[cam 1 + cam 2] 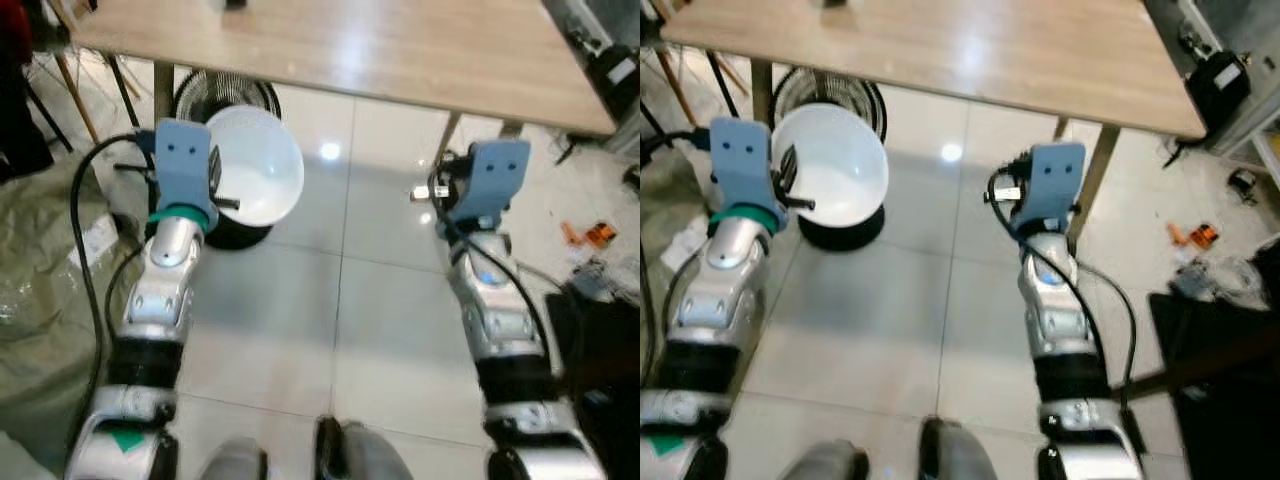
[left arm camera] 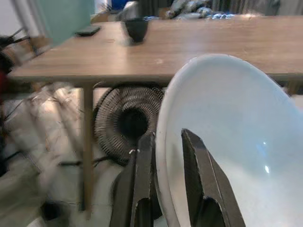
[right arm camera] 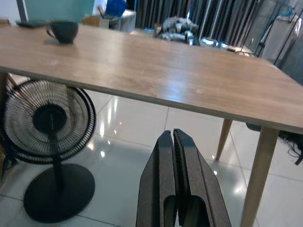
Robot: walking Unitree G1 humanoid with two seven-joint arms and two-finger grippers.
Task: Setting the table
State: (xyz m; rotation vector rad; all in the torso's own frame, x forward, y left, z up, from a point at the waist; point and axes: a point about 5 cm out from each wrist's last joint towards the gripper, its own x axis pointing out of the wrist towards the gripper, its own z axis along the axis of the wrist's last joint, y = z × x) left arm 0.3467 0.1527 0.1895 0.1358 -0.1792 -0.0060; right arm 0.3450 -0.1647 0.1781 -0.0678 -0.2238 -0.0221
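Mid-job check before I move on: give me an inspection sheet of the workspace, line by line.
Surface: wooden table, ahead of both arms.
Job's things: white bowl, held on edge below table height; dark cup on the table.
Clutter: flat dark object on the table near the cup.
Grippers: left gripper shut on the bowl's rim; right gripper shut, holding nothing.
Cables: black cable beside the left arm.
Surroundings: floor fan under the table; orange item on the tiles.

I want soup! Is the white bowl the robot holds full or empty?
Empty. The white bowl shows a bare, shiny inside. The left gripper pinches its rim, and it is tipped on its side.
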